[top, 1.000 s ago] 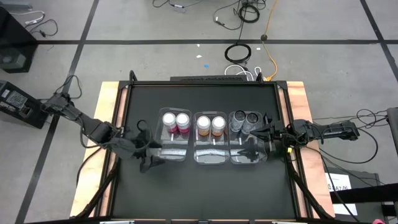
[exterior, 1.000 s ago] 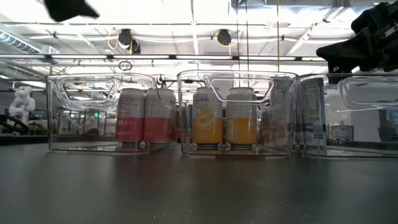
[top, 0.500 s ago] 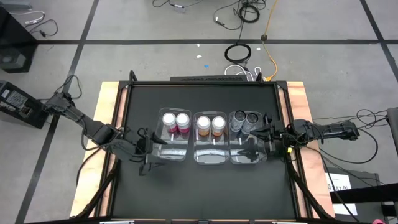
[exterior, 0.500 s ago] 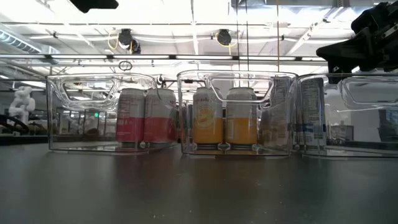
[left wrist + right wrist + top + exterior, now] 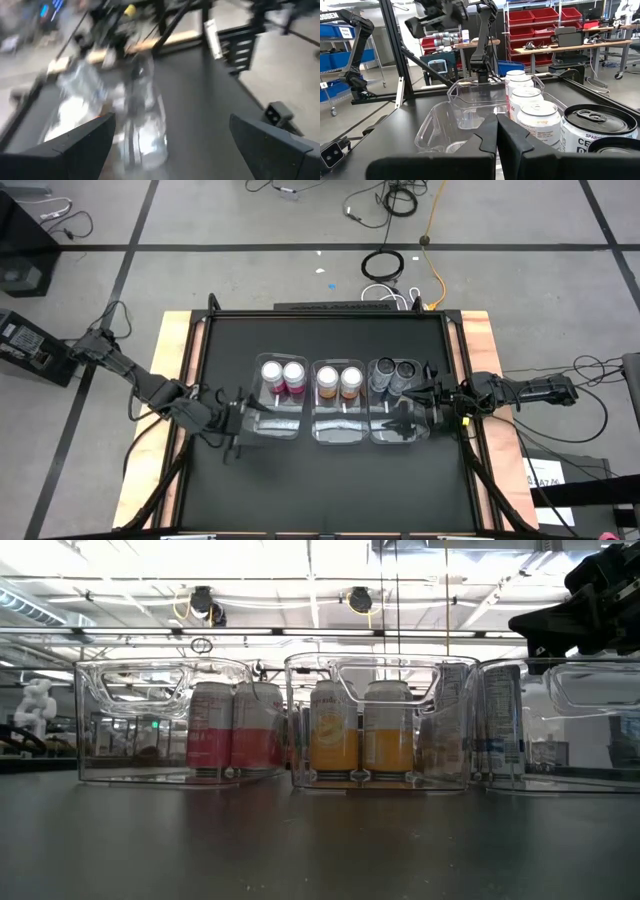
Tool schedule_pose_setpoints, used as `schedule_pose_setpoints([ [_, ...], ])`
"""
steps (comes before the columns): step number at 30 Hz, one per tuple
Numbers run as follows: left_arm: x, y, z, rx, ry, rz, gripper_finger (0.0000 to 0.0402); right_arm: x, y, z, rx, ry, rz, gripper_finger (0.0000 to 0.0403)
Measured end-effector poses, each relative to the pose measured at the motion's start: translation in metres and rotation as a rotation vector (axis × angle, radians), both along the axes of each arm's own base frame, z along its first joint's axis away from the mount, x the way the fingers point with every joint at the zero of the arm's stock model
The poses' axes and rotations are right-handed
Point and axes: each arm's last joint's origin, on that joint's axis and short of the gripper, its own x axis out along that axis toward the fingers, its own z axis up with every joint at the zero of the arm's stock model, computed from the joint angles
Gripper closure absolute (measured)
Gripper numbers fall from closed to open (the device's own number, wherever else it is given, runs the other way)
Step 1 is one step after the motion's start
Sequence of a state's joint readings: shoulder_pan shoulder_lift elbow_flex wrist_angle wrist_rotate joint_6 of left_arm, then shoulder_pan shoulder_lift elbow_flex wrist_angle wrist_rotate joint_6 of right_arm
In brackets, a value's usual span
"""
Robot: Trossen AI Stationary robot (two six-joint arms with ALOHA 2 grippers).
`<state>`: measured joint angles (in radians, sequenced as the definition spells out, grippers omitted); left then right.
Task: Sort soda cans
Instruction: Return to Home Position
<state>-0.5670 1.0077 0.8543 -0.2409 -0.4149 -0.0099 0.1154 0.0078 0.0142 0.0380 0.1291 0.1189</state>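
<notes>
Sorted by colour: pink cans [image 5: 282, 374] in 9 o'clock bin [image 5: 272, 427], orange cans [image 5: 339, 380] centre, dark cans [image 5: 394, 371] 3 o'clock. Job seems done: left gripper [image 5: 230, 423], 8 o'clock, released; right gripper [image 5: 496, 120], 3 o'clock, clenched empty.

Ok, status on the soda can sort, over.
Left gripper open, empty, beside left clear plastic bin. Right gripper shut, empty, above right bin. Six soda cans paired by colour, one pair per bin. Nothing obstructing.

Centre-left: pink-and-white cylindrical metal soda cans [image 5: 210, 730], silver-topped. Centre: orange-yellow cylindrical metal soda cans [image 5: 334, 730], silver-topped. Right: white-and-blue printed cylindrical soda cans [image 5: 500, 725], black-topped. Lower frame: matte black rectangular tabletop [image 5: 320, 480], pale wooden border [image 5: 477, 330].
</notes>
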Motion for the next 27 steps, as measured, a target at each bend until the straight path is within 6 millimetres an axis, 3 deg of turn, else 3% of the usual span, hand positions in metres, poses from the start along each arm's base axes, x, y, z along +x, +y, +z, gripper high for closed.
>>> schedule_pose_setpoints([
  [6,0.011,0.015,0.001,0.042,-0.020,-0.090,0.0002,0.000,0.000,0.000,0.000,0.000,0.000,0.0403],
  [14,0.021,0.043,-0.029,-0.059,-0.015,-0.106,0.0002,0.000,0.000,0.000,0.000,0.000,0.000,0.0403],
  [18,0.013,0.053,-0.040,-0.080,-0.001,-0.071,0.0002,0.000,0.000,0.000,0.000,0.000,0.001,0.0403],
  [27,-0.035,0.074,-0.074,-0.200,-0.258,-0.018,0.0002,0.000,0.000,0.000,0.000,0.000,0.001,0.0403],
])
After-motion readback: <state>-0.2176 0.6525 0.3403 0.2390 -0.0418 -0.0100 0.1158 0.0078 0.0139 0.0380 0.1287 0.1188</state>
